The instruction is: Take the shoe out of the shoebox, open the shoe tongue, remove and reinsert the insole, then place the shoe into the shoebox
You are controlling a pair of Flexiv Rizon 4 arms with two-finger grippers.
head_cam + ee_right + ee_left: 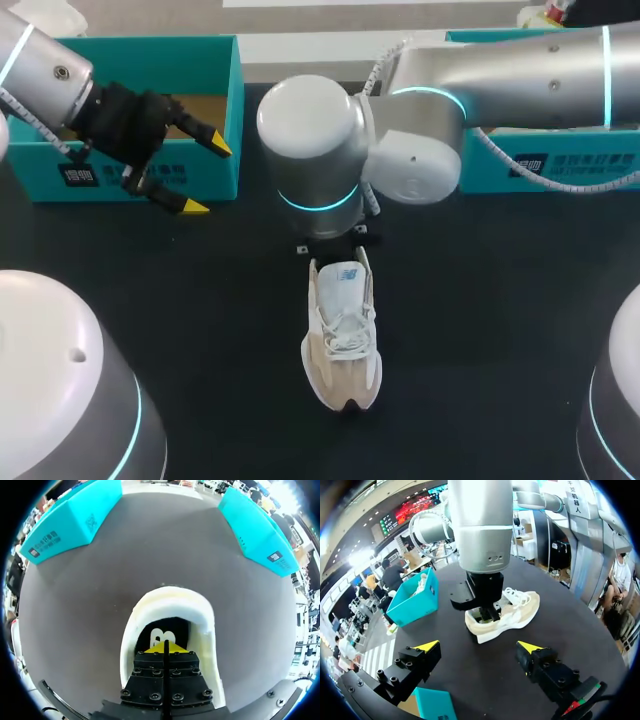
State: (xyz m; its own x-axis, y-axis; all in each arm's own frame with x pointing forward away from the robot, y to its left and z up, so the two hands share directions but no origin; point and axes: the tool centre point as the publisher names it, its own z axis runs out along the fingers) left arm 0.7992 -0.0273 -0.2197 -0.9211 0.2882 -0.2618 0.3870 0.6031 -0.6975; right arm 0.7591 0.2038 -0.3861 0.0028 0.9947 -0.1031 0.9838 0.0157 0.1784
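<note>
Head view: the right arm [320, 150] covers the heel of the shoe [343, 345] on the table [200, 330]. The right pincer [165, 647] is pressed together inside the shoe; the left pincer [207, 176] is spread beside the left box [150, 43].

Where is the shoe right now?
In the head view the shoe lies on the table near the middle, outside the left teal box and right teal box, with the right claw in its opening.
</note>
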